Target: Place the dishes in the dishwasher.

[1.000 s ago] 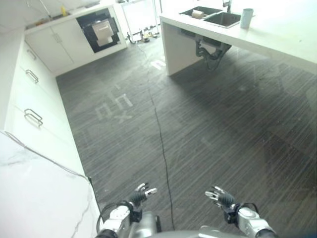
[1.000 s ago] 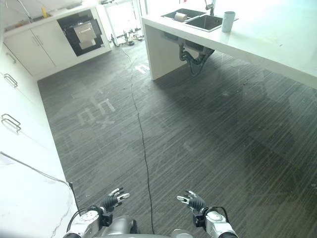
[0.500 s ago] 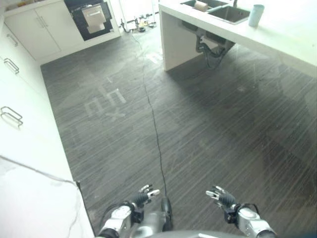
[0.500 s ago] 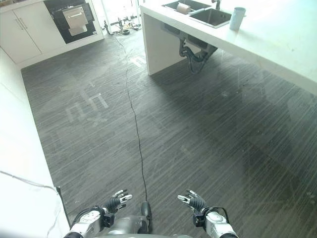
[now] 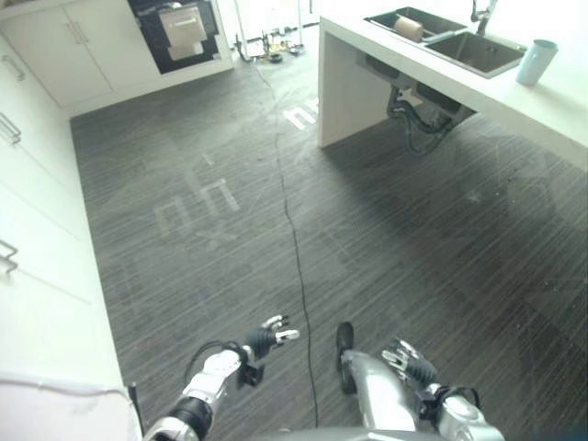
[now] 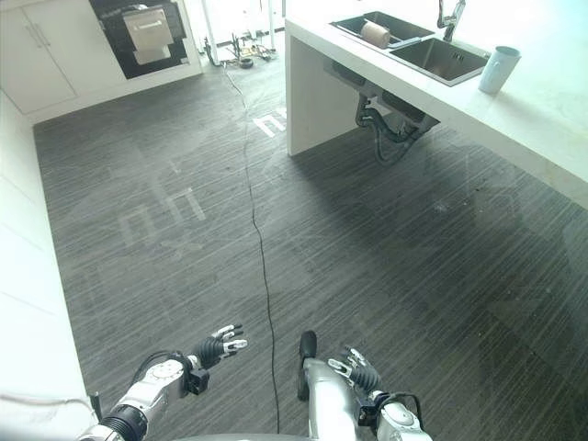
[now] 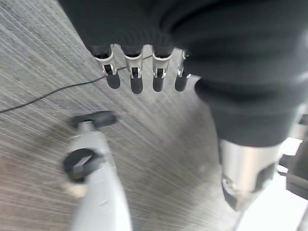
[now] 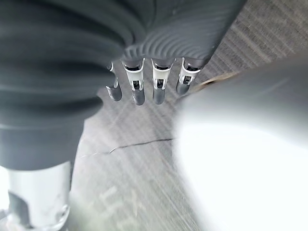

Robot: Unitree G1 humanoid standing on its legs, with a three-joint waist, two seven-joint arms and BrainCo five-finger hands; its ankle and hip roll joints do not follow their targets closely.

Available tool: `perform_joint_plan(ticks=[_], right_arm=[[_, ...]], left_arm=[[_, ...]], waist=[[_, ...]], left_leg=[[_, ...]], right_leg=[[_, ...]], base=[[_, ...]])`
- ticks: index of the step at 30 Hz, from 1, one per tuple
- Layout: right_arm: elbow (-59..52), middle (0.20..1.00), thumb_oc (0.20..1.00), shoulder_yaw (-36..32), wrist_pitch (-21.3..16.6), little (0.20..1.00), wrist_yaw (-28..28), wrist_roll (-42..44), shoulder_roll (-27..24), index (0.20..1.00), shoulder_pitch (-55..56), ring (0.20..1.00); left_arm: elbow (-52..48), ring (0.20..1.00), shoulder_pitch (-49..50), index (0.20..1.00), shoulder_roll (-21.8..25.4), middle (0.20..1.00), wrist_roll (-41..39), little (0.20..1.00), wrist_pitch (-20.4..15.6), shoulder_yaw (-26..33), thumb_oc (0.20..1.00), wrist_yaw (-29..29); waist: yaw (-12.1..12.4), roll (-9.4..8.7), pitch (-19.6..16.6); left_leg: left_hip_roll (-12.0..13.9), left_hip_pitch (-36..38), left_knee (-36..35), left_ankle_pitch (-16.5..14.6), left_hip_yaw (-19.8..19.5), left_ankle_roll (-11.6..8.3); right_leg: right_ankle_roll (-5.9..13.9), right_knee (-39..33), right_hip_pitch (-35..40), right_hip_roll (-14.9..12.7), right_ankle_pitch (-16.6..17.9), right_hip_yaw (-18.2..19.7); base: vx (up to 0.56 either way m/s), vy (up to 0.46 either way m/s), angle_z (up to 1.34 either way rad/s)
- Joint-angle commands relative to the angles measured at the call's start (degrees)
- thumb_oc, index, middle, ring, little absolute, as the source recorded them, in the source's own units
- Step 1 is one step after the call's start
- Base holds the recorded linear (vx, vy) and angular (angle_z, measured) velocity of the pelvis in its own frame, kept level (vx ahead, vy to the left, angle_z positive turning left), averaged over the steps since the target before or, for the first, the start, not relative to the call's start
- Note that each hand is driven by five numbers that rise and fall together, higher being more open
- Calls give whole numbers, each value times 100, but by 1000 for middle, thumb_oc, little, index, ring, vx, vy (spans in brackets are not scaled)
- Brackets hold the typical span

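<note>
The white counter (image 5: 551,110) is cut off by the frame's right edge. The contents of the left basin of the sink (image 6: 432,55) cannot be identified; the round item (image 6: 374,33) beside the sink is a pale blue cup. The dark appliance opening (image 5: 179,32) is cropped at the top edge.

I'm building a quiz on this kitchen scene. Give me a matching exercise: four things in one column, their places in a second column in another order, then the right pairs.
Things:
1. pale blue cup
2. unidentified item
3. dark appliance
4. left hand

Places:
A. in the sink's basin nearer the end of the counter
B. low over the dark floor, holding nothing
C. upright on the white counter beside the sink
D. set into the white cabinets at the far wall

Pairs: 1-C, 2-A, 3-D, 4-B
</note>
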Motion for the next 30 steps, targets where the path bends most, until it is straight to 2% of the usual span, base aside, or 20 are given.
perform_joint_plan(ticks=[1,2,3,5,6,7,8,10,11,14,16,17,19,21,22,23,24,27,29,30], right_arm=[[-56,1000,1000,130,-234,1000,90,40,-71,1000,-416,1000],[-56,1000,1000,197,-229,1000,75,43,-118,1000,-473,1000],[-62,1000,1000,212,-223,1000,73,28,-124,1000,-484,1000],[-96,1000,1000,261,-192,1000,104,-40,-235,1000,-515,1000],[-98,1000,1000,264,-188,1000,120,-55,-249,1000,-519,1000],[-137,1000,1000,264,-110,1000,208,-237,-375,1000,-505,1000],[-163,1000,1000,235,-60,1000,205,-274,-424,1000,-481,1000],[-178,1000,1000,198,-43,1000,203,-237,-464,1000,-460,1000],[-190,1000,1000,212,-24,1000,211,-224,-453,1000,-485,1000],[-203,1000,1000,231,96,1000,168,-285,-375,1000,-571,1000],[-149,1000,1000,294,127,1000,119,-247,-353,1000,-584,1000],[-86,1000,1000,322,114,1000,118,-229,-339,1000,-586,1000],[70,1000,1000,335,-12,1000,181,-243,-338,1000,-557,1000],[110,1000,1000,332,-61,1000,198,-256,-341,1000,-536,1000],[196,1000,1000,348,-141,1000,167,-230,-336,1000,-528,1000],[272,1000,1000,313,-89,1000,91,-148,-287,1000,-549,1000],[280,1000,1000,301,-74,1000,64,-42,-246,1000,-541,1000],[41,1000,1000,296,-55,1000,4,-21,-154,1000,-370,1000],[-141,1000,1000,277,-13,1000,-102,-53,-115,1000,-224,1000],[-144,1000,1000,282,-17,1000,-165,4,-104,1000,-177,1000]], left_arm=[[-126,1000,70,1000,-65,1000,189,1000,-258,71,1000,82],[-46,1000,147,1000,-117,1000,224,1000,-338,90,1000,54],[-35,1000,166,1000,-124,1000,250,1000,-349,99,1000,41],[31,1000,202,1000,-171,1000,396,1000,-430,132,1000,8],[44,1000,209,1000,-177,1000,391,1000,-445,144,1000,10],[76,1000,227,1000,-221,1000,127,1000,-470,246,1000,-18],[47,1000,202,1000,-223,1000,49,1000,-411,298,1000,-88],[1,1000,172,1000,-241,1000,29,1000,-373,331,1000,-165],[-42,1000,169,1000,-245,1000,52,1000,-377,312,1000,-210],[-111,1000,184,1000,-209,1000,61,1000,-356,269,1000,-162],[-124,1000,176,1000,-211,1000,-31,1000,-315,225,1000,-107],[-110,1000,168,1000,-225,1000,-39,1000,-316,205,1000,-89],[-48,1000,150,1000,-241,1000,-38,1000,-368,194,1000,-125],[-32,1000,141,1000,-244,1000,-17,1000,-394,196,1000,-157],[23,1000,127,1000,-233,1000,90,1000,-464,192,1000,-253],[51,1000,106,1000,-214,1000,237,1000,-387,151,1000,-242],[60,1000,83,1000,-179,1000,356,1000,-376,112,1000,-245],[62,1000,-32,1000,-103,1000,379,1000,-365,-37,1000,-292],[10,1000,-96,1000,-33,1000,412,1000,-270,-106,1000,-315],[4,1000,-101,1000,15,1000,435,1000,-223,-144,1000,-281]], waist=[[-75,-56,-203],[-74,10,-296],[-74,4,-332],[-44,61,-421],[-39,36,-440],[29,-56,-451],[75,-59,-410],[172,-73,-336],[293,-54,-253],[407,-36,-206],[514,20,-218],[576,60,-243],[607,69,-256],[604,71,-268],[608,99,-318],[648,90,-323],[656,33,-329],[571,-4,-398],[482,40,-415],[455,109,-417]], left_leg=[[380,-611,733,-156,131,458],[560,-534,1045,174,214,272],[583,-548,1135,304,227,225],[734,-769,2418,1060,251,-89],[713,-827,2587,1147,261,-108],[847,-1539,4109,1534,359,-223],[1015,-1903,4526,1493,392,-196],[1039,-2376,4586,1366,365,-84],[918,-2661,4021,1303,348,33],[977,-2635,2073,1360,476,96],[1063,-2705,711,1644,241,-8],[1236,-2799,120,1908,145,-122],[1429,-2885,-267,2160,333,-241],[1482,-2944,-232,2172,443,-250],[1505,-2914,-157,2064,617,-189],[1390,-2880,-40,1934,507,-97],[1256,-2810,11,1844,517,-5],[928,-2573,-49,1582,633,343],[740,-2384,-83,1395,607,554],[700,-2239,-146,1314,582,634]], right_leg=[[594,-405,943,-260,862,564],[427,-433,1094,-89,717,484],[383,-457,1120,-67,695,466],[111,-547,1394,149,485,442],[73,-546,1414,144,453,435],[-232,-575,1734,209,162,422],[-316,-576,1884,246,66,368],[-356,-566,2102,270,-46,353],[-347,-554,2332,358,-178,473],[-232,-558,2577,483,-414,676],[-137,-571,2721,532,-537,807],[-102,-604,2801,551,-582,871],[-18,-612,2994,458,-725,818],[13,-580,3057,407,-805,768],[87,-349,3157,328,-1087,692],[116,-116,3223,296,-1236,747],[180,148,3248,232,-1214,733],[431,1431,2960,41,-643,665],[656,2793,2584,27,-114,680],[655,3550,2244,-71,165,663]], base=[[544,-328,1],[418,-251,24],[405,-267,39],[365,-267,15],[505,-370,-39],[422,-308,-37],[430,-301,-29],[282,-72,-24],[447,-1,-37],[433,108,-46],[511,234,-72],[483,212,-85],[421,201,-74],[345,206,-32],[595,361,19],[694,411,41],[483,279,26],[380,291,33],[395,326,48],[388,315,17]])
